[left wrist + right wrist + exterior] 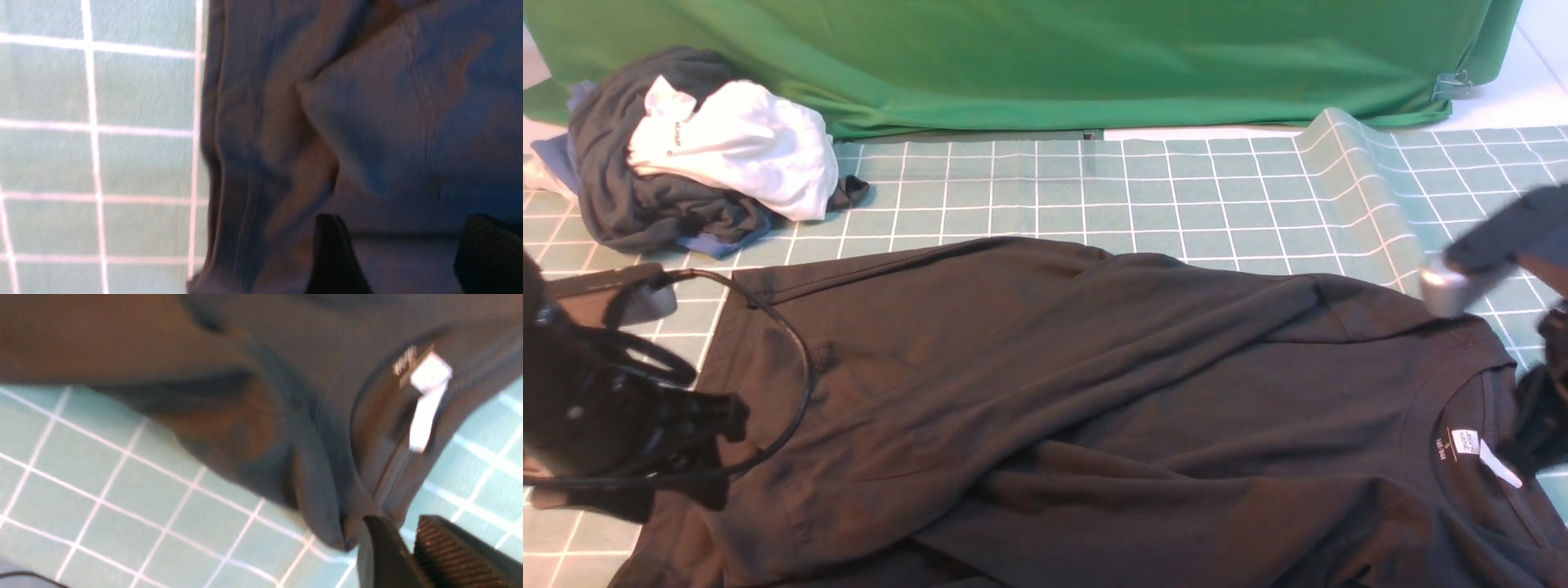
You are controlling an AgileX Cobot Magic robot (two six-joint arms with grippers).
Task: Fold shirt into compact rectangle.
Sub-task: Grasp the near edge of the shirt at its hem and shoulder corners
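A black long-sleeved crew-neck shirt (1094, 392) lies crumpled across the green gridded mat (1094, 188) on the bench, its white neck tag (1470, 445) at the right. Likely an early lengthwise fold is in hand. The right end effector (402, 547), just beside the tag, has its jaws nearly together and hovers empty above the collar-side edge. The left end effector (408, 257), well apart from the tag over the hem end, is spread and empty. Next it needs a fresh grip there.

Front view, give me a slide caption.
Black shirt spread sideways on the grid mat, neck tag at the robot's right.
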